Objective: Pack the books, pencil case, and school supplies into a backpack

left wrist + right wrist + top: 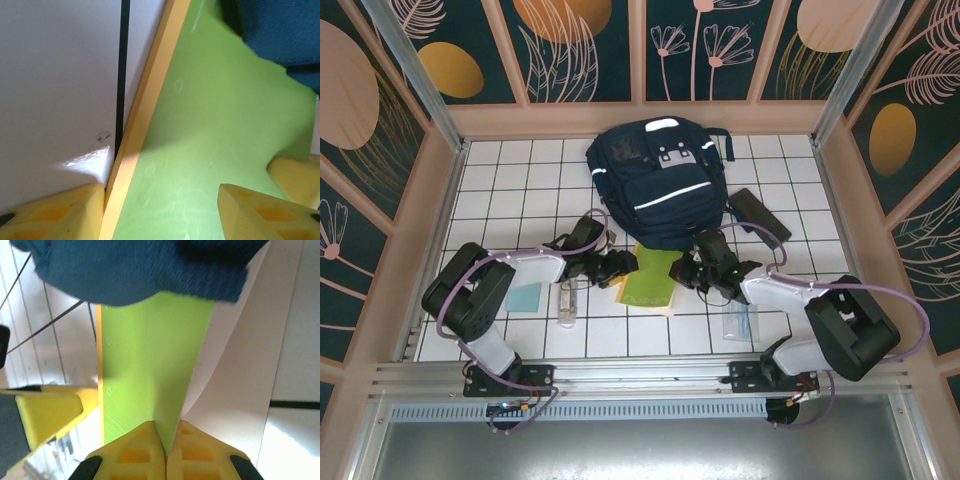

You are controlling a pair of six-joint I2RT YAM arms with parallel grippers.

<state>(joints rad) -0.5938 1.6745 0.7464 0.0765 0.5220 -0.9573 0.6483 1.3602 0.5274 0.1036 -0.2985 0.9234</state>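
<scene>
The right gripper is pinching the right edge of the green book. Its jaws are pressing together on the thin cover, which is lifting away from a white page beneath. I judge that this grip is meant to raise the book and feed it towards the backpack, which is lying just above it in the overhead frame.

The left gripper is sitting with its jaws apart and gripping nothing. One finger is over the white worktop and the other over the green cover, straddling the book's orange-yellow spine, probably to steady or take that side.

The book is resting at the centre of the overhead frame, its far end meeting the backpack's lower edge. Whether it is entering an opening I cannot tell.

Counting:
- one book
- one backpack
- one pencil case, lying right of the backpack
- three supplies: a clear sleeve at lower right, and a tube-like packet and a pale-teal card at lower left

The pencil case and supplies are all waiting outside the backpack
</scene>
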